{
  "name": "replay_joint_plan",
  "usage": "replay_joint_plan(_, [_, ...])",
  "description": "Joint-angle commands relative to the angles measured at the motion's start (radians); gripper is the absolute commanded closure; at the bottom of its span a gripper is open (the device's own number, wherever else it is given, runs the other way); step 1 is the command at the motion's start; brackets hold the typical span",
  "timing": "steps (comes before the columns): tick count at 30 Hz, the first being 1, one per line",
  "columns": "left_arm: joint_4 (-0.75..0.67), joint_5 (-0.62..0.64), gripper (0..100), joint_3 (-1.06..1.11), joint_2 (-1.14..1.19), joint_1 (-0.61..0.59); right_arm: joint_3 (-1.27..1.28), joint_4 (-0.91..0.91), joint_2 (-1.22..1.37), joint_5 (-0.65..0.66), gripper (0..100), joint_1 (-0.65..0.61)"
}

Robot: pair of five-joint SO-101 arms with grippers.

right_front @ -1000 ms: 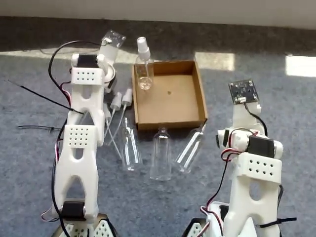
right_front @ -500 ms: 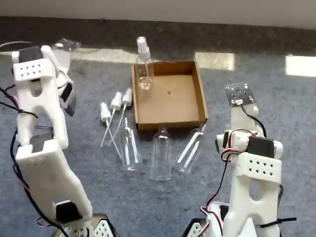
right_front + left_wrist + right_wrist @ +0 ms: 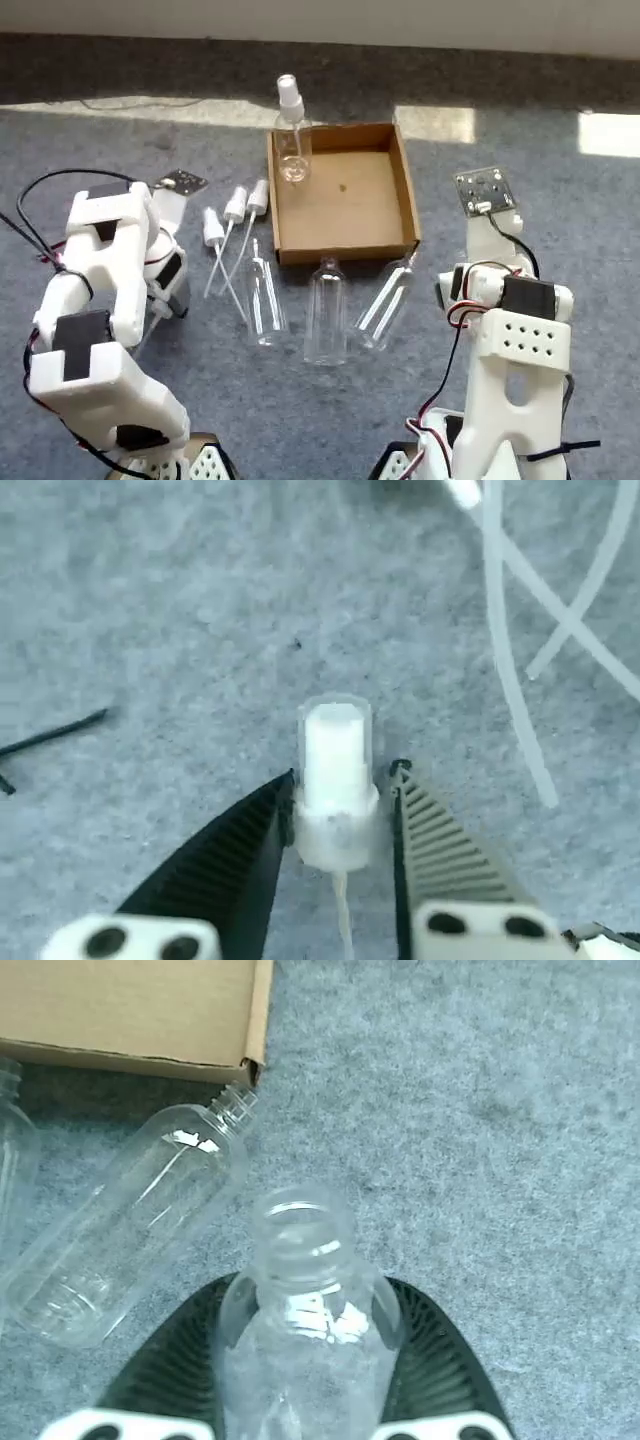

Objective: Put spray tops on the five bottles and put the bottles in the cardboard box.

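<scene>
Spray top [image 3: 335, 742]: between the left gripper's [image 3: 342, 778] open ribbed jaws, not yet gripped, low over the carpet.
Open bottle [image 3: 300, 1255]: clamped in the right gripper [image 3: 310, 1295].
Lying bottles [image 3: 326, 312]: three on their sides just in front of the cardboard box [image 3: 408, 190].
Capped bottle [image 3: 291, 135]: upright in the box's far left corner.
Loose spray tops [image 3: 232, 212]: three, beside the box.
Carpet [image 3: 560, 230]: grey, short pile, with sun patches [image 3: 435, 122] near its far edge.
Wall [image 3: 400, 18]: pale strip beyond.

Indoor room, perhaps a home or office, grey carpet [image 3: 560, 230], sunlit patches [image 3: 608, 133], pale wall [image 3: 400, 18] behind
</scene>
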Motion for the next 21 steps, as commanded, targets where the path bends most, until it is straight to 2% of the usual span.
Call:
replay_joint_plan(1, [-0.002,-0.003,82,-0.028,0.013,0.053,-0.012,0.004,-0.024,0.009,99.5,-0.005])
replay_joint_plan(4, [-0.002,-0.003,82,-0.042,0.028,0.053,-0.012,0.004,-0.024,0.009,99.5,-0.005])
replay_joint_plan(15, [0.000,-0.003,98,-0.087,0.016,0.051,-0.012,0.004,-0.024,0.009,99.5,-0.004])
replay_joint_plan(18, [0.075,-0.002,100,-0.154,-0.084,0.051,-0.013,-0.002,-0.025,0.009,99.5,-0.005])
replay_joint_plan(21, [0.160,0.060,100,-0.240,-0.225,0.059,-0.019,-0.002,-0.025,0.009,99.5,-0.005])
